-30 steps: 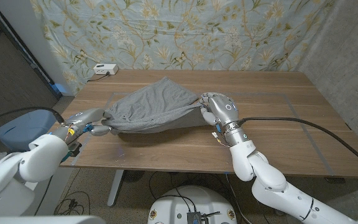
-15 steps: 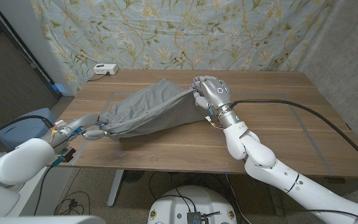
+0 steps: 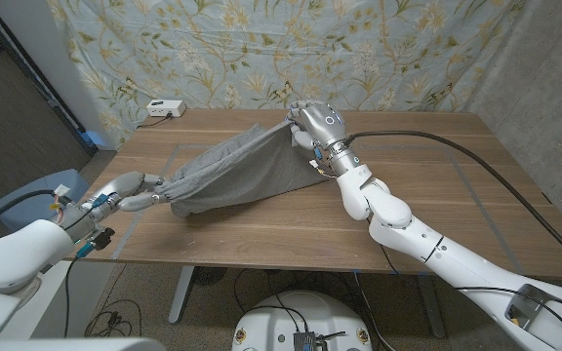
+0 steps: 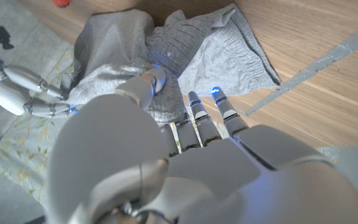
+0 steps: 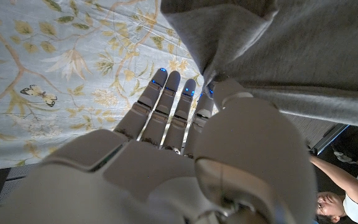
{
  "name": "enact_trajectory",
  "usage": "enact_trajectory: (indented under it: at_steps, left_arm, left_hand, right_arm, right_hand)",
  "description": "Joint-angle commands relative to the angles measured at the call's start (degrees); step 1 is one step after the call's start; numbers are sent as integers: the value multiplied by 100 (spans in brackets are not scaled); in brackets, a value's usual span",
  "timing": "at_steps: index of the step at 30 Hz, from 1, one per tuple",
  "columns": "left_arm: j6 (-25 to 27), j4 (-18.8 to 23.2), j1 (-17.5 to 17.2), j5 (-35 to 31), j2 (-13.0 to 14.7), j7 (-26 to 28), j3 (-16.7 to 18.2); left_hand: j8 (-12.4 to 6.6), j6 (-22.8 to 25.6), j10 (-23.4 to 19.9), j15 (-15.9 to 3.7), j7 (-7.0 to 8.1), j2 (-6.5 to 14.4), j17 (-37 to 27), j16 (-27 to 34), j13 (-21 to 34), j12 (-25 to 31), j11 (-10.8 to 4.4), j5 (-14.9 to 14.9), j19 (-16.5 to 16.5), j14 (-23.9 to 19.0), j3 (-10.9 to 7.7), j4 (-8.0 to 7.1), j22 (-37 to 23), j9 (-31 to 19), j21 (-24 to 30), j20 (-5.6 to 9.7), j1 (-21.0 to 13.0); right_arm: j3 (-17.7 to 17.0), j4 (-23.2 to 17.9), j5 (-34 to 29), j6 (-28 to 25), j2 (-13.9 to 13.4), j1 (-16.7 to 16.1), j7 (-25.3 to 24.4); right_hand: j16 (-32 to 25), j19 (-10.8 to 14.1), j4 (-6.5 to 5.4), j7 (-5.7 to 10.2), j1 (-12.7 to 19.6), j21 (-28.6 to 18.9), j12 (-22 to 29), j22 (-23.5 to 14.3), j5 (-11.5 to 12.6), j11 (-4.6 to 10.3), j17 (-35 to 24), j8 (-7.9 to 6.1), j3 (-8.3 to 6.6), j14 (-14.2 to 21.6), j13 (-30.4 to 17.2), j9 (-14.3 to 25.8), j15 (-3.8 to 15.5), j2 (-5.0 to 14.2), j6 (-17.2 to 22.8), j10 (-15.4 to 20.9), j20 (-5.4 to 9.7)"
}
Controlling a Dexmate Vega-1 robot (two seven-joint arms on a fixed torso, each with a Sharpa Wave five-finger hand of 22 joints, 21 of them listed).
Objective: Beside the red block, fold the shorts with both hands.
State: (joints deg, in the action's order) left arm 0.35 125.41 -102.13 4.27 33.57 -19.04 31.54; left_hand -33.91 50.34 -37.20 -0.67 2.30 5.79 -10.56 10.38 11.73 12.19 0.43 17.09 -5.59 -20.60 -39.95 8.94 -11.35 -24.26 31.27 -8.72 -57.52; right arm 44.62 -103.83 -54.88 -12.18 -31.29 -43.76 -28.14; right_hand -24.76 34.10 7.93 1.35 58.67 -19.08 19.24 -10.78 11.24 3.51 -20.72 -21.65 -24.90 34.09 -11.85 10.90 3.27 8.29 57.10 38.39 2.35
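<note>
Left hand (image 3: 130, 187) pinches one end of the shorts (image 3: 234, 172) near the table's (image 3: 427, 185) left front edge. In the left wrist view the thumb presses grey cloth against the fingers (image 4: 199, 113), which lie close together. Right hand (image 3: 317, 125) holds the other end, raised above the table toward the back middle. In the right wrist view the thumb clamps a bunched corner of cloth against straight, side-by-side fingers (image 5: 166, 99).

One pair of grey shorts, held slack between the two hands. Long axis runs diagonally, from low at the front left up to the back middle. The lower part of the cloth sags onto the wood; the right end hangs in the air.

One white box (image 3: 165, 108) with a cable sits at the back left corner, well apart from the shorts. One flowered sheet (image 3: 408, 49) hangs behind the table. One person (image 5: 347, 196) shows at the edge of the right wrist view.
</note>
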Motion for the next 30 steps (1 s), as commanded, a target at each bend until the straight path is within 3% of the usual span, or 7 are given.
enact_trajectory:
  at_steps: [1, 8, 14, 23, 30]
  left_arm:
    - [294, -843, 439, 2195, 357, -553, -100]
    - [860, -1106, 558, 3226, 764, -850, -215]
    - [1255, -1155, 642, 3923, 858, -728, -356]
    - [1506, -1007, 583, 4183, 911, -25, -419]
    - [1622, -590, 385, 3821, 750, 1085, -242]
  left_hand:
    - [-91, 1111, 132, 149, -1396, 92, -44, 32, 52, -43, 90, 105, 108, 104, -112, -46, -31, -212, -28, -32, 165]
    - [-218, 692, 422, 337, -1405, 222, -86, 43, 111, -85, 304, 228, 197, 310, -194, -163, -56, -552, -6, -97, 385]
    - [-297, 557, 473, 463, -1410, 267, -97, 65, 132, -69, 439, 276, 211, 340, -235, -181, -64, -701, 15, -105, 458]
    - [-395, 496, 463, 556, -1422, 271, -97, 93, 147, -41, 568, 327, 185, 300, -270, -172, -72, -839, 52, -122, 512]
    - [-501, 489, 456, 601, -1424, 274, -95, 100, 156, -26, 606, 385, 155, 291, -305, -156, -78, -965, 87, -161, 546]
  right_arm:
    - [335, 802, 179, 380, 299, 856, 45]
    - [547, 1138, 183, 556, 411, 1203, 130]
    - [724, 1513, 211, 694, 582, 1517, 156]
    - [902, 2176, 431, 880, 906, 1992, 85]
    - [1056, 2764, 672, 1080, 1179, 2361, -41]
  right_hand:
    - [31, 45, 14, 20, -9, -43, -30, -23, 20, 26, -10, -16, -45, 40, -17, 22, 860, -13, 49, 36, -3]
    - [44, 50, 12, 37, -15, -51, -43, -24, 21, 27, -11, -13, -46, 51, -17, 22, 859, -16, 54, 46, 1]
    - [50, 46, 14, 31, -13, -53, -58, -24, 21, 25, -19, -10, -45, 53, -17, 22, 864, -17, 54, 38, 3]
    - [72, 57, 19, 26, -11, -63, -69, -24, 23, 34, -18, -9, -51, 59, -17, 21, 871, -23, 64, 60, 8]
    - [89, 61, 23, 34, -9, -70, -84, -24, 27, 29, -15, -6, -57, 73, -17, 21, 877, -29, 67, 62, 12]
